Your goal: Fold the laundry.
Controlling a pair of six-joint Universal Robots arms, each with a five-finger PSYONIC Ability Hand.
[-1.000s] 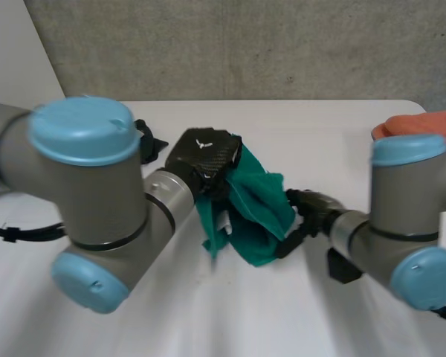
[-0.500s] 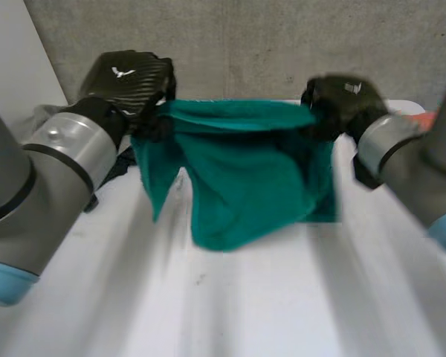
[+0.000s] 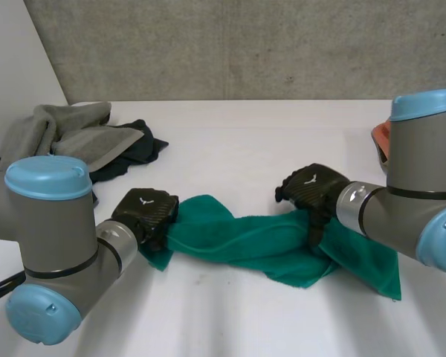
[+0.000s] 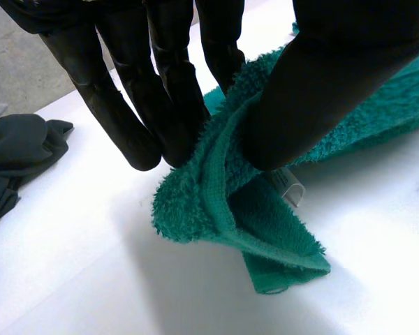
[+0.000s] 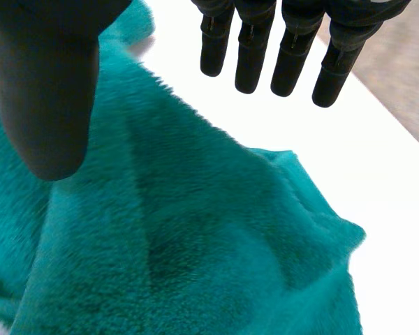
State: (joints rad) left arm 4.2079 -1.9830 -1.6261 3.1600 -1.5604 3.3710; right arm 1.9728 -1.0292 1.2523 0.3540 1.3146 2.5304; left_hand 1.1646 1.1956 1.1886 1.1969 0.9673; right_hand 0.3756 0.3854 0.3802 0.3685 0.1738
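A green towel (image 3: 245,238) lies stretched in a loose band across the white table (image 3: 245,134), between my two hands. My left hand (image 3: 145,214) is at the towel's left end. In the left wrist view its fingers (image 4: 160,105) and thumb pinch a folded corner of the towel (image 4: 265,230), which rests on the table. My right hand (image 3: 312,190) hovers over the towel's right part. In the right wrist view its thumb (image 5: 45,105) and fingers (image 5: 251,63) stand apart above the towel (image 5: 181,244), holding nothing.
A heap of grey and dark clothes (image 3: 74,134) lies at the back left; its dark cloth (image 4: 14,153) appears beyond my left hand. An orange cloth (image 3: 379,134) shows at the right edge, behind my right arm.
Half a second ago both hands held the towel up, spread between them. It has come down onto the table, and the right hand has let go of its end.
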